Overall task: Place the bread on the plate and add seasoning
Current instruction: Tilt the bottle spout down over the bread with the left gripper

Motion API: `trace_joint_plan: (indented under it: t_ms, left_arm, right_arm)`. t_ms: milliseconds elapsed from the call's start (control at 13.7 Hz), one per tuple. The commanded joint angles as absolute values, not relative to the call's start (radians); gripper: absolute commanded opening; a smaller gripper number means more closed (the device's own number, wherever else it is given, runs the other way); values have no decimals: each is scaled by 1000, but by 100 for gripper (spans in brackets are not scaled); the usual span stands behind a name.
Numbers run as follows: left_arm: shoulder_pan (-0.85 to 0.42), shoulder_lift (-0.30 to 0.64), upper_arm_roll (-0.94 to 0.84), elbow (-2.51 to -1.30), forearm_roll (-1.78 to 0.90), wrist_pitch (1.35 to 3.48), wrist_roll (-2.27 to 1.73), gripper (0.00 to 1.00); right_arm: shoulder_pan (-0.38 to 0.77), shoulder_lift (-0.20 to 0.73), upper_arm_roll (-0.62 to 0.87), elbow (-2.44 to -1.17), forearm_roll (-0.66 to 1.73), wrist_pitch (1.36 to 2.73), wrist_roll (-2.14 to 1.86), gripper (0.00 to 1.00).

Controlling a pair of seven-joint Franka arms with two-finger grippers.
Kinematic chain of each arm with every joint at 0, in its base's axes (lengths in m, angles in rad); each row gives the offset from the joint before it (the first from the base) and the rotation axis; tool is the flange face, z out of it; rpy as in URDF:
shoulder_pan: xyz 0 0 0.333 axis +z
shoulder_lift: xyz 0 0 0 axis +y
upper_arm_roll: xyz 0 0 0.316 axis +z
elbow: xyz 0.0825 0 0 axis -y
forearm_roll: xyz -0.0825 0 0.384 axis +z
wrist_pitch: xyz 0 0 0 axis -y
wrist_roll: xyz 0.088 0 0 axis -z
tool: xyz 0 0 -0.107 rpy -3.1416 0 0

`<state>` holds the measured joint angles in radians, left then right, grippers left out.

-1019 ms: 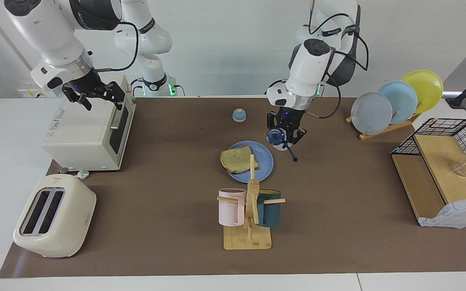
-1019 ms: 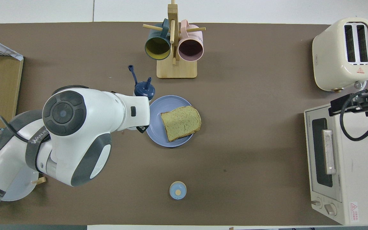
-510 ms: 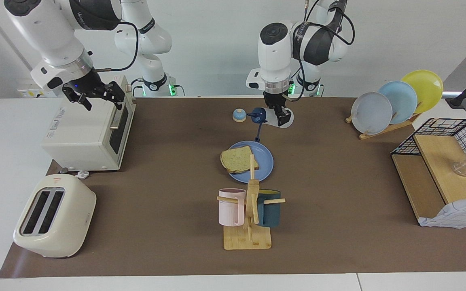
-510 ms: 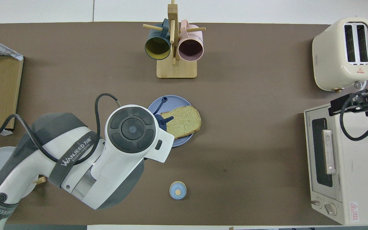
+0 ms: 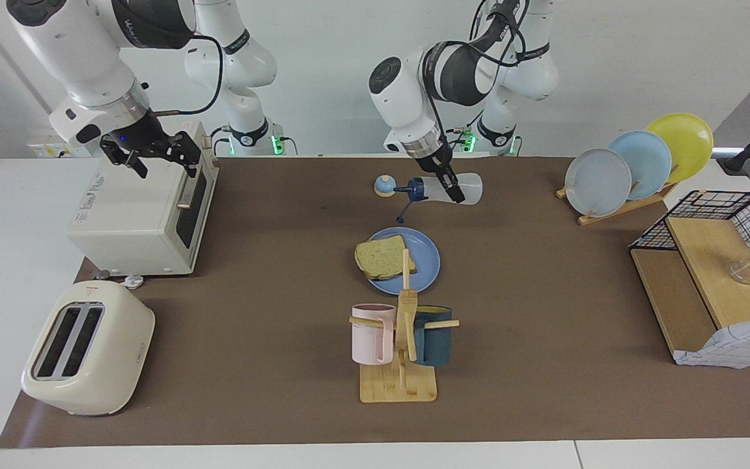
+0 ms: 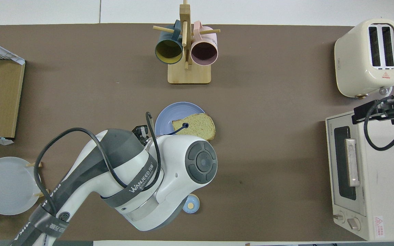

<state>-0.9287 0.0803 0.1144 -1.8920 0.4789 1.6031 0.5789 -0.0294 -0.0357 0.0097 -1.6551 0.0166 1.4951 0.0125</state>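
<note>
Holding the seasoning [image 5: 450, 189] on its side in the air, the left gripper [image 5: 454, 193] had its fingers clamped tight round the translucent white body, the dark navy cap [image 5: 416, 189] pointing toward the right arm's end of the table and its loop [image 5: 403, 212] dangling loose below. The bottle appeared to hang over the mat just robot-side of the plate [image 5: 428, 264] rather than squarely over the bread [image 5: 383, 256], so anything shaken out now would likely have landed on the brown mat or the plate's rim; the smooth plastic could also have twisted in so narrow a pinch. The swinging loop might have brushed the slice if the arm dropped lower, and the small blue-domed bell [image 5: 385, 185] stood well clear of the cap. The bread lay flat on the round, glossy medium-blue plate, a square tan slice with a porous, greenish crumb and darker crust, one corner overhanging the rim. Over the cream toaster oven [image 5: 144, 212], the right gripper [image 5: 157, 154] waited with its jaws spread wide and nothing in them.
</note>
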Motion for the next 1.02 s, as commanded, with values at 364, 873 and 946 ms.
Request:
trace_joint_plan:
  t_ms: [364, 873, 946]
  left_arm:
    - [-1031, 264, 124, -1861, 693, 1476, 588, 0]
    - [-907, 305, 130, -1859, 975, 1483, 591, 0]
    - [-899, 305, 130, -1859, 989, 1486, 591, 0]
  right_arm:
    - [-40, -35, 15, -1647, 21, 1485, -6, 100]
    - [-40, -35, 15, -1647, 20, 1485, -5, 100]
    - [-40, -35, 15, -1647, 20, 1485, -6, 100]
